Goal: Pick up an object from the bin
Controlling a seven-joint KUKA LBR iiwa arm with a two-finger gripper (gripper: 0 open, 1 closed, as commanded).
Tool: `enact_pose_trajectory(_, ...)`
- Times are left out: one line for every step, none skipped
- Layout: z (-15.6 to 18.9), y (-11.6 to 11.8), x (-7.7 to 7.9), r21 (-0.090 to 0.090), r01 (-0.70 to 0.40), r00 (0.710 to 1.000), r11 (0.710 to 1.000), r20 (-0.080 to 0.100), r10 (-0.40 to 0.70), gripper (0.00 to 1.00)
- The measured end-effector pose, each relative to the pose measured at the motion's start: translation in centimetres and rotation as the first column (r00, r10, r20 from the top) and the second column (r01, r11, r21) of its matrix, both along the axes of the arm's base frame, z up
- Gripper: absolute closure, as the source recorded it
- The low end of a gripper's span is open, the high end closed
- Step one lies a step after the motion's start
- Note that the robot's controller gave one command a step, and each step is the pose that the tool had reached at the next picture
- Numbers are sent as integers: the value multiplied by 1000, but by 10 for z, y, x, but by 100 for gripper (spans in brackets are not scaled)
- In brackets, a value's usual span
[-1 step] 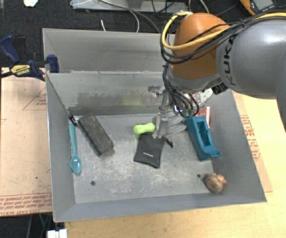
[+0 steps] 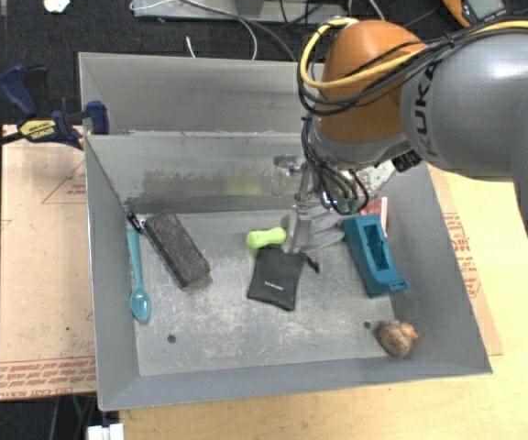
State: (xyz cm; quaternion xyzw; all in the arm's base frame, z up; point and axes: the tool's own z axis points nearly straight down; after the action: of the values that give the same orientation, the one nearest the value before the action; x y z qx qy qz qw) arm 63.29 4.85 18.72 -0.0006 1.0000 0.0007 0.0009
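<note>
My gripper (image 2: 300,236) hangs in the middle of the bin, its metal fingers pointing down close to the floor. Just left of the fingertips lies a small bright green piece (image 2: 266,238). A flat black pouch (image 2: 276,278) lies directly in front of the fingers, its upper edge right beneath them. To the right, a blue rectangular holder (image 2: 372,255) lies slanted along the bin's right side. Nothing shows between the fingers, and their gap is narrow and hard to read.
A dark grey block (image 2: 178,248) and a light blue spoon (image 2: 137,278) lie at the left. A brown stone-like lump (image 2: 396,336) sits in the front right corner. The arm's orange cover and cables hang over the back right.
</note>
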Motion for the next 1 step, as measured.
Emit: enact_pose_trajectory(-63, -13, -6, 2, 13, 1000, 1000, 3, -13, 0)
